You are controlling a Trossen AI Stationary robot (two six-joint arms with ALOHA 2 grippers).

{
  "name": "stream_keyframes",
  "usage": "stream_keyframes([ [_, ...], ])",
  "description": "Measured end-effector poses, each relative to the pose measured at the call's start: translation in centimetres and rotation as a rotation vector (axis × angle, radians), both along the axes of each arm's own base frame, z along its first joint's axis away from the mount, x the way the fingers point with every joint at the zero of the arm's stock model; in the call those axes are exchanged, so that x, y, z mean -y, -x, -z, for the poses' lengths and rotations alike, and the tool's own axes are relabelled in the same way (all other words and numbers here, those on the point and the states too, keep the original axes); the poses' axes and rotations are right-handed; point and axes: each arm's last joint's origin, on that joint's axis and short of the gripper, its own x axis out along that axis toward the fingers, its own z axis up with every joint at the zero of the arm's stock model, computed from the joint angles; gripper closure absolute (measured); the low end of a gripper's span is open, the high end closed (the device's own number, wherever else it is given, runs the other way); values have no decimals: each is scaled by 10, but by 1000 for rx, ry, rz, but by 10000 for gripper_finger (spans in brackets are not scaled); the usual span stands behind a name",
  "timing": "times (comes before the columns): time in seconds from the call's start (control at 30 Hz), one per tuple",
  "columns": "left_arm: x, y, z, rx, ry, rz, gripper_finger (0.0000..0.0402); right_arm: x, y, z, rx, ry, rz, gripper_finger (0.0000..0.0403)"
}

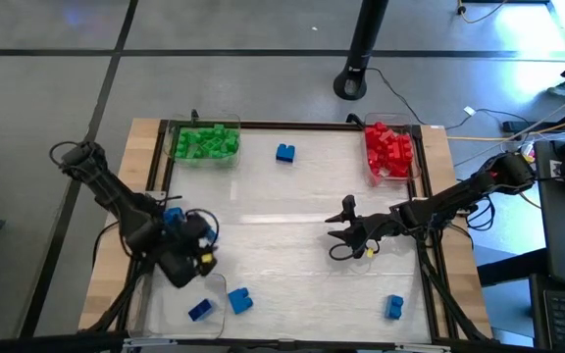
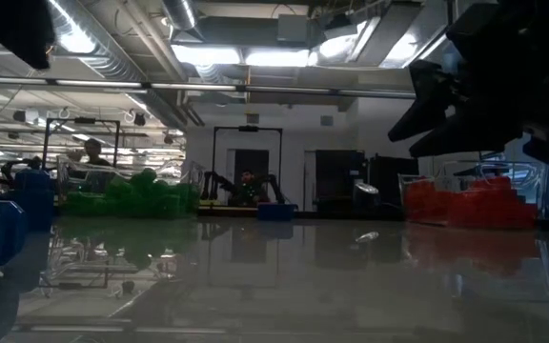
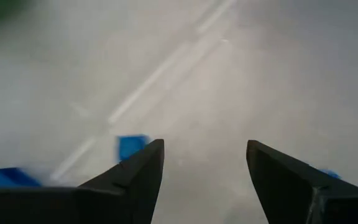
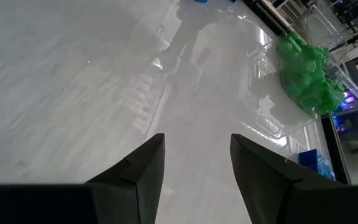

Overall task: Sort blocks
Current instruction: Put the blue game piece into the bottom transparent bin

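Green blocks (image 1: 205, 142) fill a clear tray at the far left, and red blocks (image 1: 388, 149) fill one at the far right. One blue block (image 1: 284, 152) lies loose between them. One blue block lies in a clear tray (image 1: 170, 306) at the near left, one lies just outside it to its right, and another blue block (image 1: 393, 306) lies at the near right. My left gripper (image 3: 205, 163) hangs open above the table beyond that near-left tray, nothing between its fingers. My right gripper (image 1: 340, 229) stands open over the bare middle of the table, holding nothing.
Dark rails (image 1: 164, 157) run along the table's left and right sides. The white middle of the table (image 1: 282, 226) lies between the two grippers. Beyond the far edge stands a black pole base (image 1: 351, 83) with cables on the floor.
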Motion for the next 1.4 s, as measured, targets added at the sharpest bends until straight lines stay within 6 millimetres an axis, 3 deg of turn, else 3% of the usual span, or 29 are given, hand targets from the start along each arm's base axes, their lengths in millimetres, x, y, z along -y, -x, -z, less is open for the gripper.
stream_keyframes([
  [0.27,-32,-10,32,-187,-16,-124,183,0,0,0,0,-32,18,219],
  [0.53,-45,-12,69,-232,48,-101,183,0,-1,3,-15,-29,20,219],
  [0.87,-52,-7,84,-283,36,-108,183,-2,-4,14,-55,-14,21,219],
  [1.4,-56,1,116,-269,52,-57,187,-2,-5,12,-37,-20,20,219],
])
